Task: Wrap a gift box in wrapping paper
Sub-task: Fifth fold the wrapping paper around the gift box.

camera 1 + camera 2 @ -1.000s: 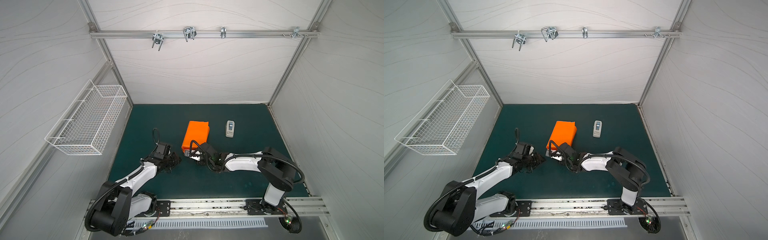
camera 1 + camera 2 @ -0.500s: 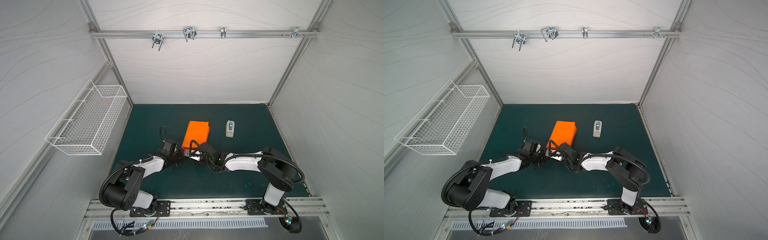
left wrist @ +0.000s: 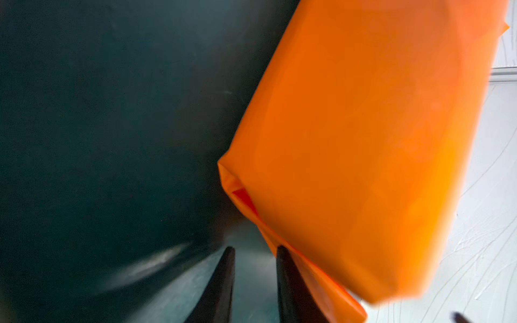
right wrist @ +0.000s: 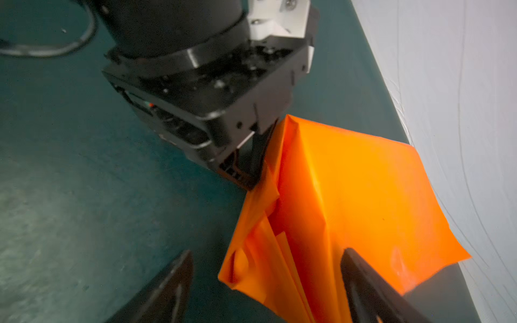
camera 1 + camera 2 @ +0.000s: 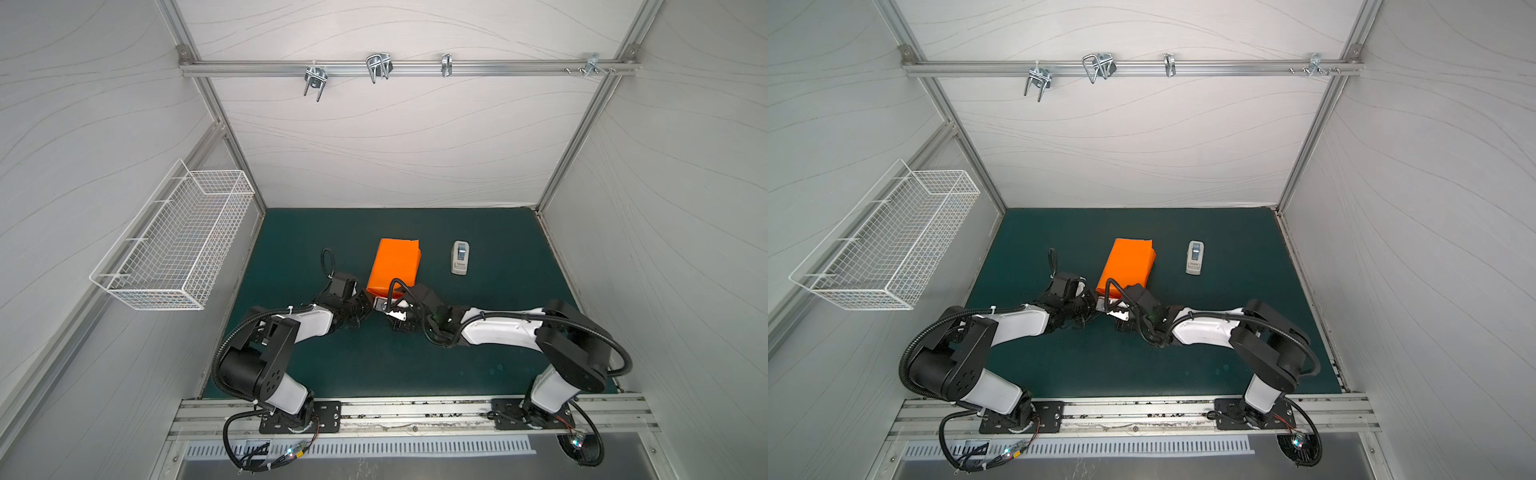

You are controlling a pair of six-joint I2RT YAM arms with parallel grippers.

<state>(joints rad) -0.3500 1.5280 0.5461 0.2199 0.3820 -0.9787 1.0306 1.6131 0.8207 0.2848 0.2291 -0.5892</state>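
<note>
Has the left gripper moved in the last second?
Yes. The left gripper has moved in toward the wrapping paper, away from the wire basket side, and now sits at the paper's near corner.

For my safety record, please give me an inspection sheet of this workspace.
Surface: dark green mat, no spill seen.
Job's things: wrapping paper folded into a parcel, near end loose; gift box not visible.
Clutter: tape dispenser, apart from the paper.
Grippers: left gripper slightly open, at the paper's near corner; right gripper wide open, astride the loose end.
Cables: black loops at both wrists, no snag seen.
Surroundings: wire basket on side wall; hooks on rear rail.
</note>
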